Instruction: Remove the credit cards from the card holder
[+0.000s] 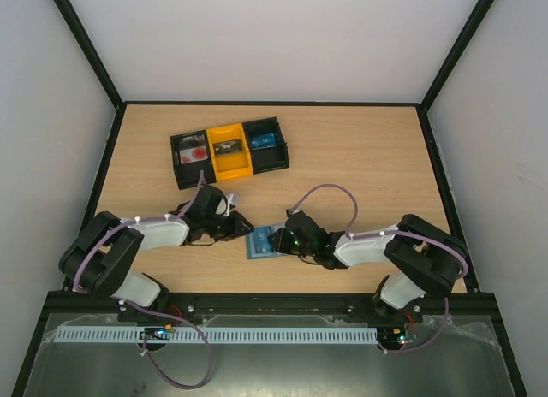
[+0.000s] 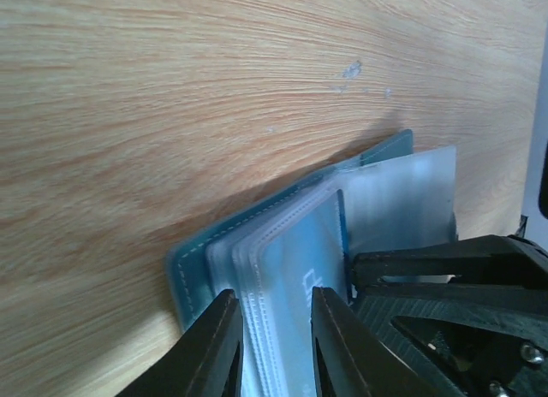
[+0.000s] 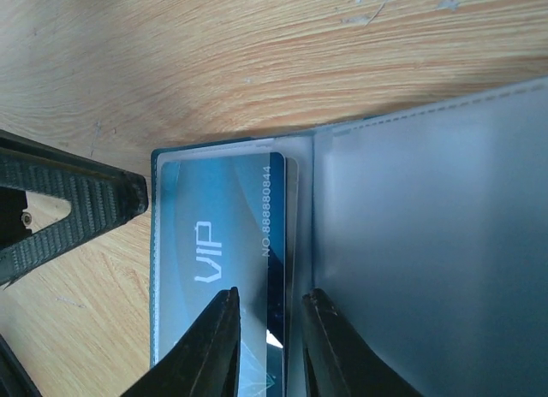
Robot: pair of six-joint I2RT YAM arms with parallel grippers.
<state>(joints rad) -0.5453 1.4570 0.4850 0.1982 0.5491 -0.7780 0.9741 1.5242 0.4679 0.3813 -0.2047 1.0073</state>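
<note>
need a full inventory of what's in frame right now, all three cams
table: 1, light wood, fills the enclosure floor
tray: 1, black-yellow-black, three compartments, far centre-left of the table
tray items: 3, one per compartment (reddish, dark, blue), card-like but too small to identify
card holder: 1, slate blue with clear sleeves, lying open at near centre between the two grippers
credit card: at least 1, blue with white VIP print, in a sleeve of the holder; another edge shows behind it
arms: 2, black and white with purple cables, near edge
left gripper: 1, black, jaws narrow, astride the sleeve edges
right gripper: 1, black, jaws narrow, over the VIP card's edge
</note>
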